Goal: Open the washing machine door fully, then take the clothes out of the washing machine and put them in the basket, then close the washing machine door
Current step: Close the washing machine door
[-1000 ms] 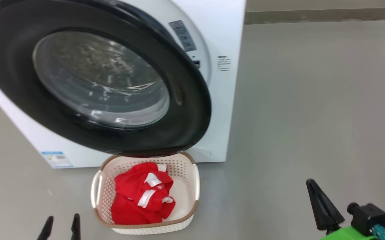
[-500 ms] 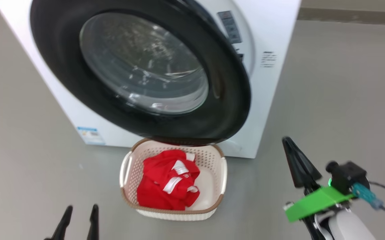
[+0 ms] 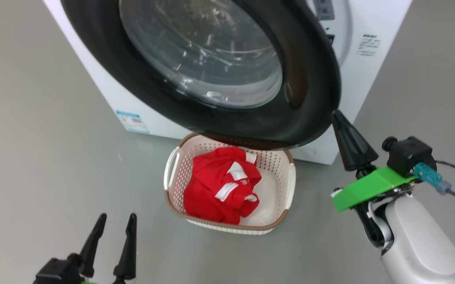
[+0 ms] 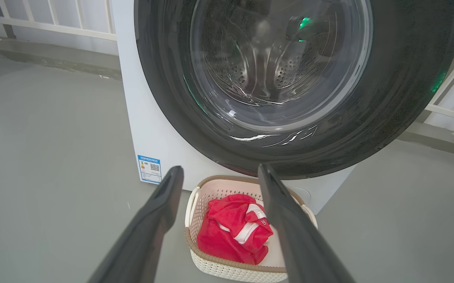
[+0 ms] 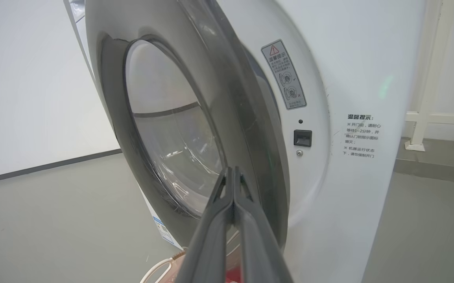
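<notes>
Here the washing machine door (image 3: 306, 79) stands ajar from the washing machine (image 3: 369, 67), its lower rim overhanging the basket (image 3: 290, 185) on the floor (image 3: 34, 157), where the clothes (image 3: 215, 189) lie bunched. The right hand (image 3: 337, 118), pressed together, points at the door's free edge; contact is unclear. Its wrist view gives the door edge-on, near the latch slot (image 5: 302, 138). The left hand (image 3: 117, 217) hangs spread, apart from the basket; its wrist view looks through the glass to the drum (image 4: 262, 70).

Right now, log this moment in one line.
round black door: ajar | red clothes: in cream perforated basket | left end effector: open | right end effector: shut near door
</notes>
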Controlling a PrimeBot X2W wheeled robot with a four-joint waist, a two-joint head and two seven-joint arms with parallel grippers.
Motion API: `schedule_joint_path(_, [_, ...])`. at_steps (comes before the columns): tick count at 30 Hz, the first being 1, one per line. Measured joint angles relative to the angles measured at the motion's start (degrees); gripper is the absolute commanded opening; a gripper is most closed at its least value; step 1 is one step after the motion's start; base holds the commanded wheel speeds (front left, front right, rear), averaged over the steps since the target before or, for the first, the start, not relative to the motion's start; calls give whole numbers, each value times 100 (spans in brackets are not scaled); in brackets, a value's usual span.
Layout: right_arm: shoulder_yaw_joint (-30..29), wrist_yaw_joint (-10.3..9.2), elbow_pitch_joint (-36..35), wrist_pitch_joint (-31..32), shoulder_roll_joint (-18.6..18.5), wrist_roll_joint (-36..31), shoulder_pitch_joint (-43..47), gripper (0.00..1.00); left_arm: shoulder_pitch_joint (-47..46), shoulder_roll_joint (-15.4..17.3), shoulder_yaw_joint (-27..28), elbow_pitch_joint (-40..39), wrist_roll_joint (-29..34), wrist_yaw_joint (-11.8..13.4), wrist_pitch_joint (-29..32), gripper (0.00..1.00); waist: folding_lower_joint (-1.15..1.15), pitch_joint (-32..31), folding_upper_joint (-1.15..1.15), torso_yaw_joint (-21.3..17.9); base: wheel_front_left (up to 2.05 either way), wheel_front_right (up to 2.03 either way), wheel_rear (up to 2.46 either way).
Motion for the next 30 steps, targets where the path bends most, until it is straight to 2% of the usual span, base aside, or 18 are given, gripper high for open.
schedule_joint_path(16, [-227,7,270,-1,-38,34,-853,0,-605,-51,-249,22,-143,0,0,100,0,725,0,260,0,0,0])
schedule_joint_path(30, [-777,8,304,-1,-148,-98,-1667,0,-900,-57,-456,-51,-243,0,0,100,0,1192,0,462,0,0,0])
